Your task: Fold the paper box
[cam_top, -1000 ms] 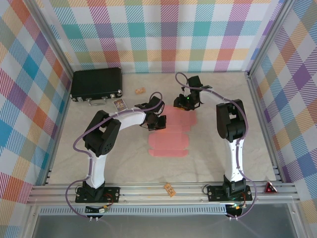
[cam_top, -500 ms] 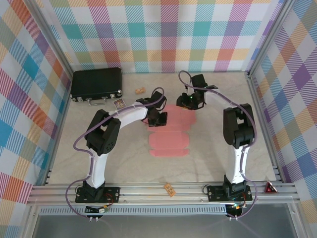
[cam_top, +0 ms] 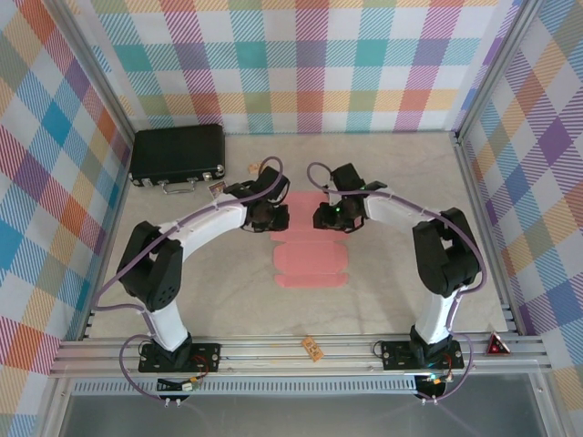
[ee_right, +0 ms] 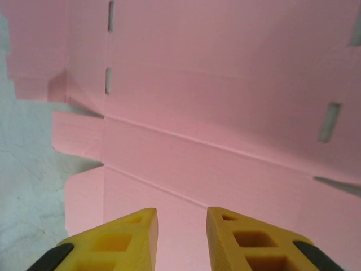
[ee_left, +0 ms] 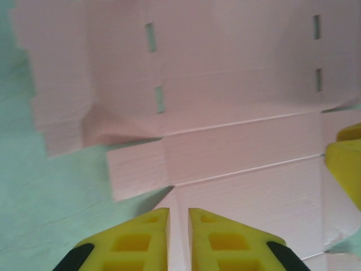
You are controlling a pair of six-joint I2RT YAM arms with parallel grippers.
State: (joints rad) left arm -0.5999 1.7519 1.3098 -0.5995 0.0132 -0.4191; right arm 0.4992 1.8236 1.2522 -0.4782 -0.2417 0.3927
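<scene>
The paper box [cam_top: 310, 259] is a salmon-pink die-cut sheet lying flat in the middle of the table, with creases, slots and side flaps. My left gripper [cam_top: 276, 218] is low over the sheet's far left part. Its yellow fingers [ee_left: 144, 234] stand a narrow gap apart over the pink card [ee_left: 237, 84], holding nothing. My right gripper [cam_top: 321, 218] faces it from the right, over the same far part. It is open wider, with bare card [ee_right: 225, 113] showing between its fingers [ee_right: 242, 234]. One right finger [ee_left: 344, 164] shows at the edge of the left wrist view.
A black hard case [cam_top: 178, 155] lies at the far left. A small card [cam_top: 219, 189] and a tan scrap [cam_top: 258, 167] lie near it. An orange piece [cam_top: 312, 347] sits on the front rail, and a red triangle [cam_top: 496, 343] at the front right. Checked walls enclose the table.
Both grippers have come together over the sheet's far part, the right one moving nearer. The left jaws have parted slightly and the right jaws have narrowed a little.
</scene>
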